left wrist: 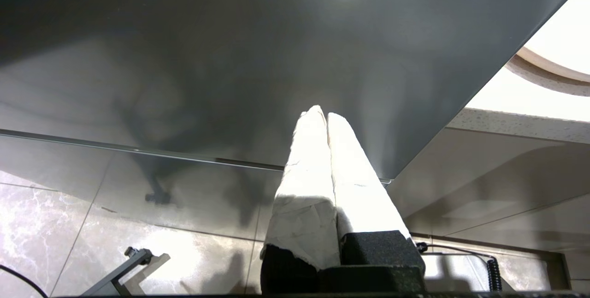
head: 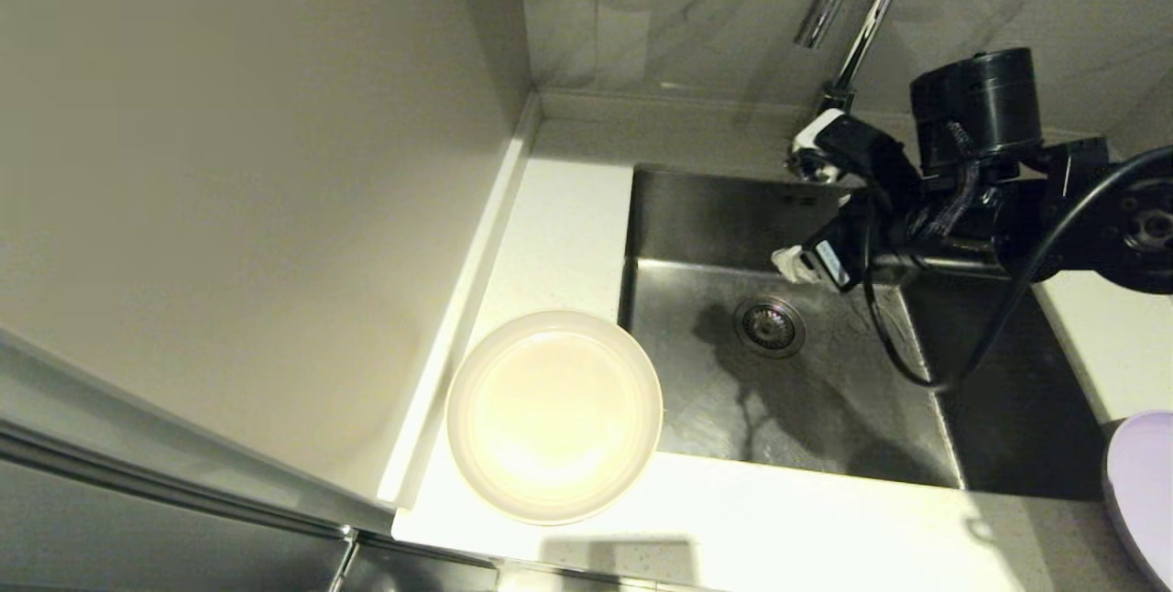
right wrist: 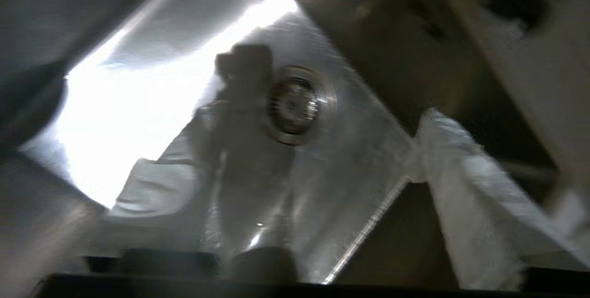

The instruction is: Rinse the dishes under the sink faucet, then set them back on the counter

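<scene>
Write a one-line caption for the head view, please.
Open right gripper over the empty sink, below the faucet; beige plate on the counter.

Head view looks steeply down on sink (head: 788, 363); right wrist view sits close above the same drain (right wrist: 295, 104); left wrist view faces floor.

Right hand (right wrist: 295, 182) spread, empty; sink (right wrist: 350, 187) drain (right wrist: 295, 104) beyond.

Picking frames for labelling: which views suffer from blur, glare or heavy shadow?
Head view: sharp, but the plate glares under strong light and the arm throws a dark shadow across the sink. Right wrist view: motion-blurred, with a blown-out white patch beside the drain. Left wrist view: sharp, fingers overexposed.
</scene>
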